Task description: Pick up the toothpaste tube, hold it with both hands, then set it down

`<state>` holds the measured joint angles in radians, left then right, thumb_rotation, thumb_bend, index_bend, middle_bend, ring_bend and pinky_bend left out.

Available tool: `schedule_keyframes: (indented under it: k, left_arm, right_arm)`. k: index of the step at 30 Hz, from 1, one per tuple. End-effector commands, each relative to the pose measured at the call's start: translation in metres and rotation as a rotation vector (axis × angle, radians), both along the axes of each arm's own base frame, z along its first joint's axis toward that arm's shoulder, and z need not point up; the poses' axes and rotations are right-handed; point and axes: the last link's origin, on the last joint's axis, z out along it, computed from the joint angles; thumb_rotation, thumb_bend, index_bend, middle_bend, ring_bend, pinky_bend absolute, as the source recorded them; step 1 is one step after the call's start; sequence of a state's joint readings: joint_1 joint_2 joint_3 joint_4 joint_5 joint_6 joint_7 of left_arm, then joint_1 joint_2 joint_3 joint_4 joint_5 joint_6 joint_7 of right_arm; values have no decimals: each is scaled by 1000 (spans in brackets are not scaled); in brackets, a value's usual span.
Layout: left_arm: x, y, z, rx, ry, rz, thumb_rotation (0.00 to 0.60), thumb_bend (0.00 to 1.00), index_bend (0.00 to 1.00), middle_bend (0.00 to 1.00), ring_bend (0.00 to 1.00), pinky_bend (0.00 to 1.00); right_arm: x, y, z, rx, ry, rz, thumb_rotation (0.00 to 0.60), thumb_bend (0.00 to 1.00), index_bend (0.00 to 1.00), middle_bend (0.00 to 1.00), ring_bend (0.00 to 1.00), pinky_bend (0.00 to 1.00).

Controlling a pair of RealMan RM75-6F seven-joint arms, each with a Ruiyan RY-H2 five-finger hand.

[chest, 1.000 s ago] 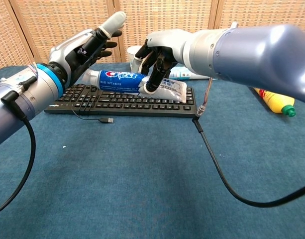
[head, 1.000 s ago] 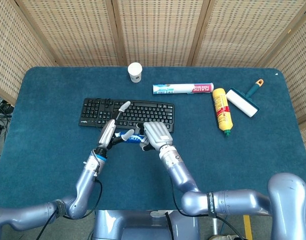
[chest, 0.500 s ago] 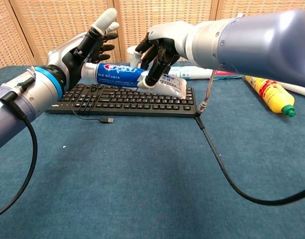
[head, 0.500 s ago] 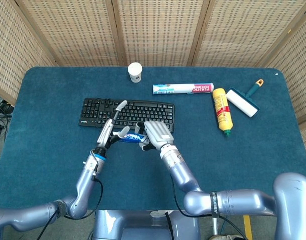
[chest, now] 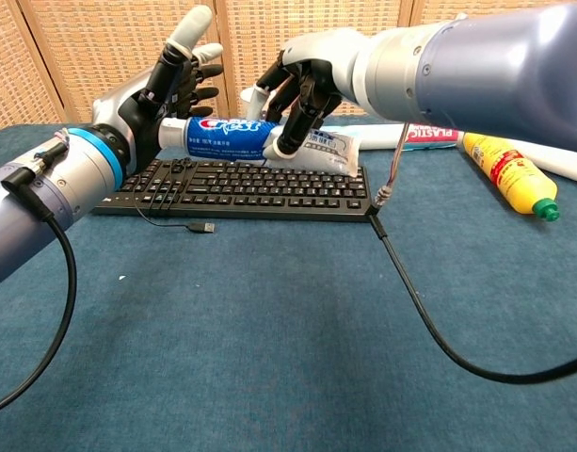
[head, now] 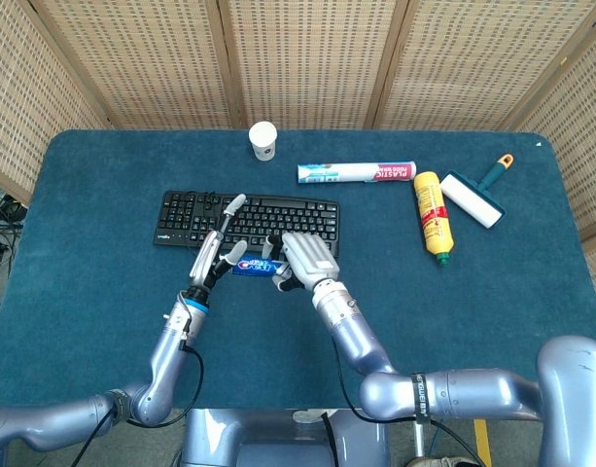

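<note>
The blue-and-white toothpaste tube [chest: 233,137] [head: 257,266] hangs level in the air above the black keyboard [chest: 222,189] [head: 186,216]. My right hand [chest: 312,80] [head: 305,258] grips it round the middle from above, with the fingers curled round it. The left hand [chest: 166,89] [head: 215,255] is at the tube's cap end with its fingers spread and pointing up. The cap lies against that palm, and no finger is seen closed round the tube.
A paper cup [head: 262,140] stands behind the keyboard. A plastic-wrap roll [head: 356,172], a yellow bottle [head: 431,210] and a lint roller [head: 477,195] lie at the back right. The keyboard's cable [chest: 429,330] lies over the keyboard, its USB plug on the blue cloth just in front.
Both hands and the tube have stayed above the keyboard. The tube's cap end has come in against the left palm, whose fingers now stand more upright.
</note>
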<state>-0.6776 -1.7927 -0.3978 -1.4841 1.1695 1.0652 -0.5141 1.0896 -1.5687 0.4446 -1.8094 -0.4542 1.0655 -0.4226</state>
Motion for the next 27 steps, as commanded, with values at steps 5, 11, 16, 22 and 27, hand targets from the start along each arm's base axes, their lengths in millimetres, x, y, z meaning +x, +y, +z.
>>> schedule_keyframes:
  k: [5, 11, 16, 22, 27]
  left_arm:
    - [3, -2, -2, -11, -65, 24, 117, 0, 0, 0, 0, 0]
    - [5, -2, -6, -16, -104, 39, 117, 0, 0, 0, 0, 0]
    - [8, -3, -9, -25, -126, 44, 117, 0, 0, 0, 0, 0]
    - [13, -3, -12, -38, -144, 45, 117, 0, 0, 0, 0, 0]
    - [19, -4, -14, -63, -168, 47, 117, 0, 0, 0, 0, 0]
  right_arm:
    - [1, 0, 0, 10, -27, -8, 600, 771, 728, 683, 588, 561]
    - [5, 1, 0, 8, -41, -6, 600, 770, 728, 684, 589, 561]
    - [7, 1, 0, 7, -48, -7, 600, 771, 728, 684, 589, 561]
    - [10, 1, 0, 8, -57, -8, 600, 770, 729, 684, 591, 561]
    - [13, 1, -1, 9, -69, -13, 600, 770, 728, 684, 592, 561]
